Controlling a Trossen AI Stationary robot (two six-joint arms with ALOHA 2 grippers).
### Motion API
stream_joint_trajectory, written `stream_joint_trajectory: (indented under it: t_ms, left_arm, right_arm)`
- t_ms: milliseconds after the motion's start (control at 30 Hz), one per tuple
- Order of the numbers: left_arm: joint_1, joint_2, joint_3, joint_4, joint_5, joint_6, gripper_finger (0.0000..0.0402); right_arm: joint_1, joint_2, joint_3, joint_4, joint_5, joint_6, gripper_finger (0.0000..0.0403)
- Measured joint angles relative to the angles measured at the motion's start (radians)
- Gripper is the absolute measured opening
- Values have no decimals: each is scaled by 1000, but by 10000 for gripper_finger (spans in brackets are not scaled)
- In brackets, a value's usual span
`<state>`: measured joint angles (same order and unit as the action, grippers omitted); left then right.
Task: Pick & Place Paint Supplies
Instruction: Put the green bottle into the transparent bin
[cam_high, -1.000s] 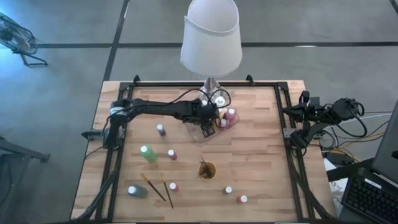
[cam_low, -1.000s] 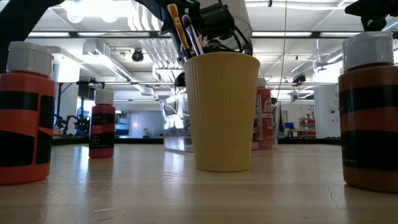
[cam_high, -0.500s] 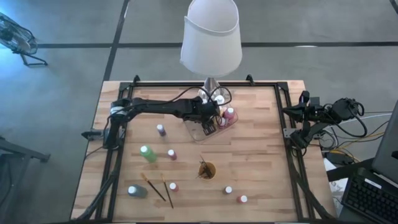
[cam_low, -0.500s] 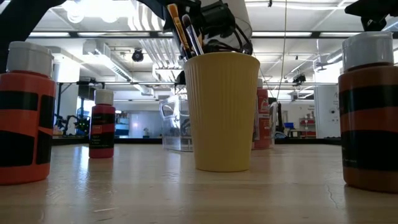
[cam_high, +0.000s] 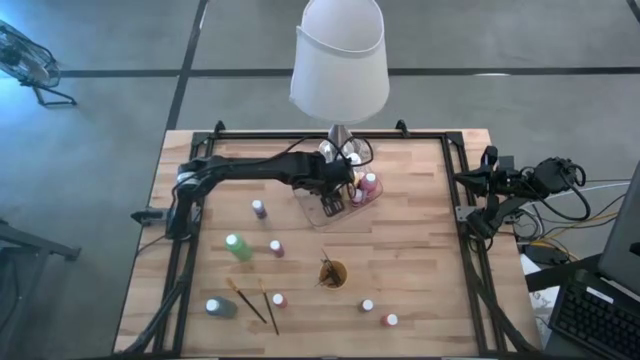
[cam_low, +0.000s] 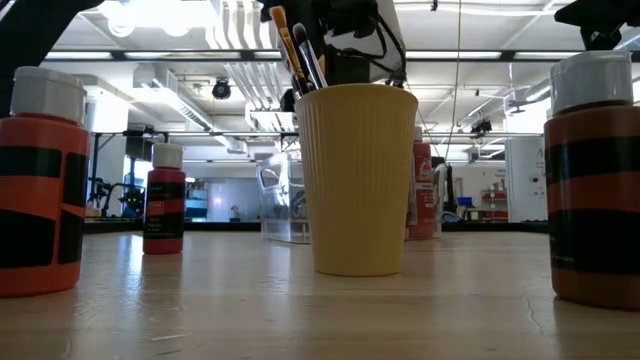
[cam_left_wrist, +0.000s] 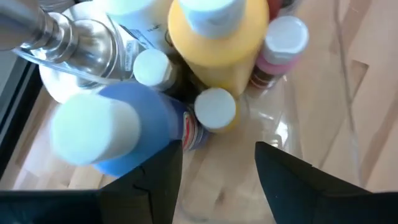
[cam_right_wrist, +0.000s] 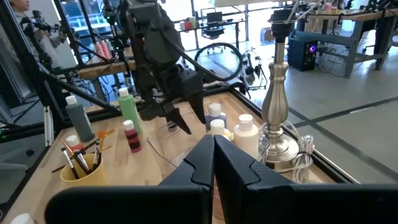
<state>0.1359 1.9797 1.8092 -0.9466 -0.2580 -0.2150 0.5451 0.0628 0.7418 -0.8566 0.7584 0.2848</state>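
Left gripper (cam_high: 334, 196) over clear tray (cam_high: 318, 212) at table 12 o'clock, fingers (cam_left_wrist: 158, 177) wide, empty. Paint bottles (cam_left_wrist: 214, 37) clustered in tray; others scattered 5–10 o'clock. Right gripper (cam_right_wrist: 213, 155) closed, parked 3 o'clock edge.

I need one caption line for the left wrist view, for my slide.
Open left end effector above clear tray holding paint bottles beside the lamp base.
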Motion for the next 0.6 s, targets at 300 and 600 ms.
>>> stream_joint_trajectory:
  t_ms: [300, 600]
  left_arm:
    - [-91, -1, 155, -186, 13, -2, 207]
    - [-246, -7, 242, -329, -12, 15, 206]
  right_arm:
    - [0, 0, 0, 0, 0, 0, 8]
    - [0, 0, 0, 0, 0, 0, 8]
